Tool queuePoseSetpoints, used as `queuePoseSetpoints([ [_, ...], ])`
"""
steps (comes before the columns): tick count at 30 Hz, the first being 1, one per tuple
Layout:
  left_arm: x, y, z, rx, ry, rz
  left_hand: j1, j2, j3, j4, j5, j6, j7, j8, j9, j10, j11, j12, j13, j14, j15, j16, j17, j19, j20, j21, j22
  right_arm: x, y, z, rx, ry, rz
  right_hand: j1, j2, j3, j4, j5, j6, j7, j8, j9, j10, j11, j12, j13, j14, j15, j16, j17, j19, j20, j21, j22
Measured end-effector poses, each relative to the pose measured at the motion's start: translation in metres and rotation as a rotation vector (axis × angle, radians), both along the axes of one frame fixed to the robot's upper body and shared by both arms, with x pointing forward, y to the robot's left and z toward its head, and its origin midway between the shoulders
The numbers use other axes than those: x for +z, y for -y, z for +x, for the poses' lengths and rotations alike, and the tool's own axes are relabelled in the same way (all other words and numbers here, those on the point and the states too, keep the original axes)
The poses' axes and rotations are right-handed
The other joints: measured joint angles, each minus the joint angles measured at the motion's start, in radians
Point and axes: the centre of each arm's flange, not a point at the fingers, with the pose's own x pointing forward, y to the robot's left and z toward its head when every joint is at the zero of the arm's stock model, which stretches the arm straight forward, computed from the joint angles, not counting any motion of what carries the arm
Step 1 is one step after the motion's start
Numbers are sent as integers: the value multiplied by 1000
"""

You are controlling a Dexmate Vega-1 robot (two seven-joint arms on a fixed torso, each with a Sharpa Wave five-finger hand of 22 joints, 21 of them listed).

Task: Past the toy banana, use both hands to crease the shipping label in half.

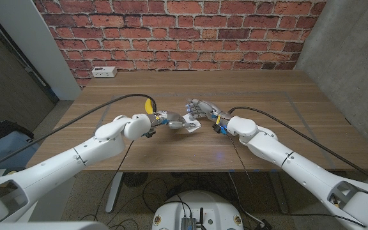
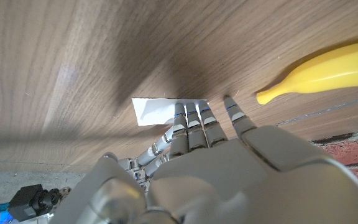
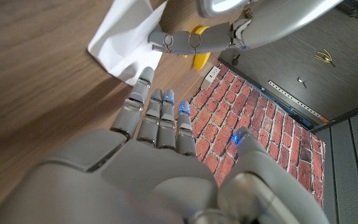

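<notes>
Both hands meet over the middle of the wooden table [image 1: 286,96], where the shipping label [image 1: 191,125] lies, a small white sheet just right of the toy banana [image 1: 149,103] and a little nearer the robot. The left hand [image 1: 168,120] reaches in from the left with its fingers [image 2: 194,121] stretched out, their tips on the label's near edge; the right hand [image 1: 200,111] comes in from the right, fingers [image 3: 143,87] straight and still clear of the paper. Only the left hand seems to grip the sheet: the right hovers above the table, part open, though how the thumbs sit I cannot tell. The label already looks lifted and bent rather than flat, so the fold seems under way but not pressed down. The risk, as I judge it, is the paper skating on the smooth wood: if one hand pushes harder than the other, the sheet could slide or twist and the crease land off centre, or crumple. Its long axis appears to run roughly left to right between the two hands, but the bend makes this uncertain.
</notes>
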Motion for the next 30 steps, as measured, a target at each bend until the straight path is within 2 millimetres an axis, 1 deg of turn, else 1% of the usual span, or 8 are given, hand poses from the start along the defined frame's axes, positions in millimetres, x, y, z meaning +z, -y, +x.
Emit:
queuePoseSetpoints([
  [3,0,1,0,0,0,1,0,0,0,0,0,0,0,0,0,-2,-2,0,0,0,0,0,0,0,0,0,0,1,3,-4,-16,2,7,-3,-3,-4,-4,0,20,1,0,0,22,4,0,-1,28,6,0,0,32,9,0,0],
  [6,1,1,1,1,0,2,0,0,-4,4,0,9,-9,4,0,-2,-2,0,0,0,0,0,0,3,-3,0,0,1,6,-7,-36,-4,6,-7,-7,-4,-4,0,22,2,0,0,24,3,0,-1,30,7,0,0,39,11,0,0],
  [12,2,3,2,1,-1,3,0,0,-4,4,0,9,-9,4,0,-3,-3,0,0,0,0,0,0,4,-4,0,0,-5,14,-10,-85,-49,-3,-7,-17,-8,-8,0,33,2,0,0,35,7,0,-1,37,14,0,0,43,15,0,0],
  [14,2,3,3,2,-2,4,0,0,-10,4,0,9,-9,4,0,-3,-3,0,0,0,0,0,0,4,-4,0,0,-6,15,-11,-93,-59,-7,-7,-17,-11,-4,0,33,2,0,0,35,7,0,0,37,14,-1,0,45,17,0,0],
  [16,2,3,3,2,-3,5,0,0,-11,3,0,13,-13,4,0,-3,-3,0,0,0,-11,0,0,4,-4,0,0,-9,17,-12,-101,-72,-12,-11,-22,-12,-3,0,33,2,0,0,35,7,0,0,37,14,-4,0,45,17,0,0],
  [21,3,4,5,0,-4,6,0,0,-11,3,0,13,-13,4,0,-7,-7,0,0,0,-11,0,0,4,-4,0,0,-14,20,-12,-120,-105,-24,-15,-25,-16,1,0,52,7,4,0,42,7,0,0,37,14,-4,3,45,17,-6,-1],
  [24,3,5,5,-1,-4,7,4,4,-11,3,0,12,-12,4,0,-7,-7,0,-1,0,-11,0,0,4,-4,0,0,-14,22,-15,-122,-110,-33,-15,-25,-19,4,0,63,4,4,0,43,8,0,0,37,14,-4,3,45,17,-9,0],
  [30,4,6,6,-3,-5,9,5,5,-14,6,0,9,-9,4,0,-7,-7,0,-1,0,-11,0,0,4,-4,0,0,-18,22,-15,-119,-126,-52,-23,-28,-19,4,0,65,6,4,0,47,12,0,1,37,14,-8,3,45,16,-13,0],
])
